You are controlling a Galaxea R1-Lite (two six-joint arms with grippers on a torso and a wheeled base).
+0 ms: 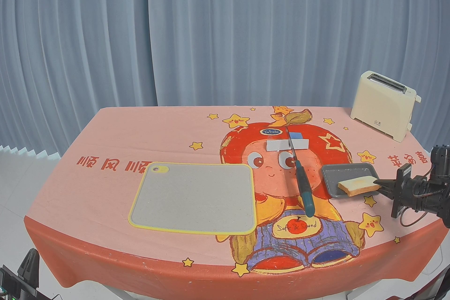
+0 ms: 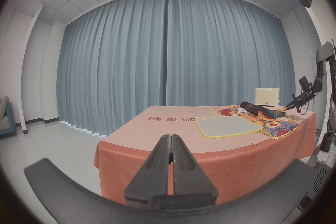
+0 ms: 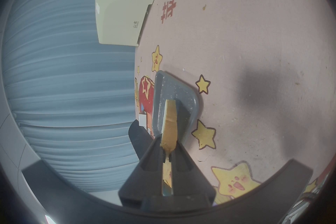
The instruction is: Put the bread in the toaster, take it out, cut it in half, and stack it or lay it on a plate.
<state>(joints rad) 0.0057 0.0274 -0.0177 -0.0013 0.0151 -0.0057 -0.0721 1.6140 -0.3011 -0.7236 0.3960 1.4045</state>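
A slice of bread point(image 1: 359, 185) point(image 3: 170, 125) is held just above the near right corner of the dark grey plate point(image 1: 341, 173) point(image 3: 189, 98). My right gripper point(image 1: 380, 183) point(image 3: 168, 152) is shut on its edge, coming in from the right. The cream toaster point(image 1: 384, 105) point(image 3: 121, 14) stands at the table's far right corner, slot up. A teal-handled knife point(image 1: 300, 174) lies in the middle, its blade across a white rest point(image 1: 287, 145). The grey cutting board point(image 1: 195, 197) point(image 2: 225, 125) lies left of the knife. My left gripper point(image 2: 171, 155) is shut on nothing, low off the table's near left corner.
The rectangular table carries a pink cartoon cloth point(image 1: 140, 137). A blue curtain point(image 1: 225, 19) hangs close behind it. The table's edge runs just behind the toaster and beside my right arm. Bare cloth lies between the plate and the toaster.
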